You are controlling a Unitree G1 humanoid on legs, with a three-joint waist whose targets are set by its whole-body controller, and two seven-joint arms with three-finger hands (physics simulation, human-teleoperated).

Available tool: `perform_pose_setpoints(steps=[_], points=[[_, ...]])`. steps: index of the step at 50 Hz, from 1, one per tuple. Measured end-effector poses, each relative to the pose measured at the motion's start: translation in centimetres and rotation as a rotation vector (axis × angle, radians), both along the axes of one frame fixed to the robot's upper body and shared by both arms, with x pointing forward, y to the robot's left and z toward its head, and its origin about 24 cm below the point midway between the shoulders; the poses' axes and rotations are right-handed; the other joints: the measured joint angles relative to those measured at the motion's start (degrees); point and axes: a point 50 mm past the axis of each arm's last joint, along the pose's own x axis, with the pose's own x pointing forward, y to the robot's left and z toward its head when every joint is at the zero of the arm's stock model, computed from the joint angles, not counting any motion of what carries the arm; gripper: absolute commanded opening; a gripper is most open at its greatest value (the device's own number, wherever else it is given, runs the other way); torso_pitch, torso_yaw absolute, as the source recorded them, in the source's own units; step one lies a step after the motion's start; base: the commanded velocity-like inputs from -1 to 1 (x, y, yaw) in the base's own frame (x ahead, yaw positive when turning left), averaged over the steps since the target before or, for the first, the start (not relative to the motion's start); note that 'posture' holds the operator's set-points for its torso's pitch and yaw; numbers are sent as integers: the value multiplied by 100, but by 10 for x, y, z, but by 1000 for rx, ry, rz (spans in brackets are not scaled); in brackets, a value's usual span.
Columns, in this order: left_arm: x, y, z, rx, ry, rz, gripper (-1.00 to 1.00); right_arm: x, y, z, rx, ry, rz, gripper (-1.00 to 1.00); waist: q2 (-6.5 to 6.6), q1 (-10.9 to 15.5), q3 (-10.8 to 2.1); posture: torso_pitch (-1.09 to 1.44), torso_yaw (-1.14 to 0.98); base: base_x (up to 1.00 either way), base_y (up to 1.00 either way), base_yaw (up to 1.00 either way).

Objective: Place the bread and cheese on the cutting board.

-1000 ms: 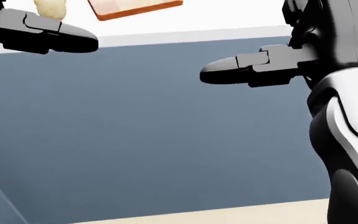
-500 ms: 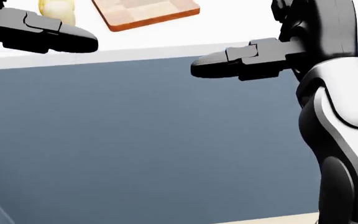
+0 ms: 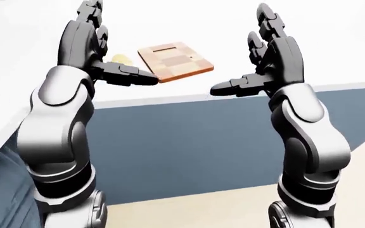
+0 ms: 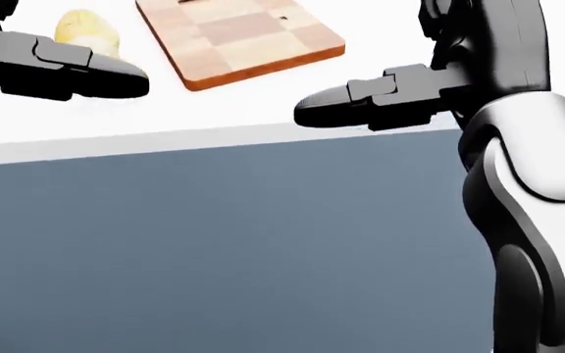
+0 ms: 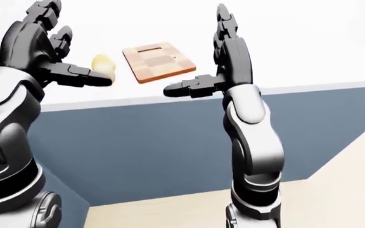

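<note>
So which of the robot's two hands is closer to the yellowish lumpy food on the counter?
The left hand. Its dark fingers reach right next to the pale yellow food lump, while the right hand is across on the other side of the checkered cutting board.

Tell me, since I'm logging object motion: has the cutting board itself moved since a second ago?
No. The cutting board sits lower in the head view, but the counter edge dropped with it, so the camera moved.

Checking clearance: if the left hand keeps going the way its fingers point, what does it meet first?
Nothing close: the left hand is open, fingers pointing up over the counter. The bread sits low beside it. Depth unclear.
</note>
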Motion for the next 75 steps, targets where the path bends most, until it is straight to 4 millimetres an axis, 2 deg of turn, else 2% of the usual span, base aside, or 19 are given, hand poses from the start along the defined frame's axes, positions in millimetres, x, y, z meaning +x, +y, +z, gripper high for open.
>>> perform_pose_setpoints(steps=[5,7,11,14,18,20,23,28,32,33,36,42,48,55,61,63,65,69,75], points=[[-2,3,6,-3,-32,17,100,-11,1,8,-4,-56,21,100,297,-48,-18,0,0,33,14,0],[-3,5,9,-3,-47,26,100,-12,1,10,-7,-65,24,100,532,-52,-91,0,0,21,18,0],[-2,13,1,-14,-20,63,100,-8,9,-1,-21,-14,58,100,601,86,-52,0,0,2,20,0],[-1,11,0,-14,-8,63,100,-5,10,-2,-28,3,60,100,340,84,-82,0,0,2,43,0],[-3,9,4,-8,-28,48,100,-8,8,9,-29,-37,44,100,-92,85,32,0,0,1,54,0],[-1,2,-1,-4,-12,20,100,-7,2,6,-14,-37,18,100,-102,12,48,0,0,2,71,0],[2,2,-5,-2,23,7,100,-3,1,-4,-14,5,3,100,-146,-55,-95,0,0,5,71,0],[-4,5,6,-4,-44,25,100,-5,4,3,-14,-36,18,100,96,-60,-131,0,0,6,64,0],[-5,3,8,3,-56,16,100,-5,4,5,-14,-47,14,100,624,-88,-105,0,0,6,44,0],[-4,5,8,3,-49,25,100,-5,7,4,-10,-48,23,100,672,-51,-116,0,0,6,23,0],[-1,12,2,-8,-12,56,100,-3,12,0,2,-14,61,100,627,65,0,0,0,0,0,0],[-2,13,6,-7,-23,64,100,-9,7,10,5,-59,54,100,308,10,65,0,0,0,0,0],[-3,13,5,-5,-25,63,100,-8,9,7,9,-49,61,100,231,45,86,0,0,2,0,0],[-3,12,6,-1,-26,58,100,-7,7,3,33,-23,54,100,185,99,-109,0,0,11,0,0],[-4,9,9,5,-53,45,100,-4,8,6,32,-44,42,100,-78,106,-126,0,0,13,-7,0],[-2,4,3,8,-30,25,100,-4,4,1,37,-26,28,100,-11,41,-5,0,0,18,-3,0],[0,2,-1,11,-3,11,100,-2,2,-3,36,-4,12,100,-89,27,0,0,0,17,0,0],[-3,6,5,6,-30,27,100,-8,4,4,31,-45,26,100,-78,51,61,0,0,0,0,0],[-3,5,4,8,-32,25,100,-8,3,0,30,-28,23,100,149,-48,100,0,0,0,0,0]])
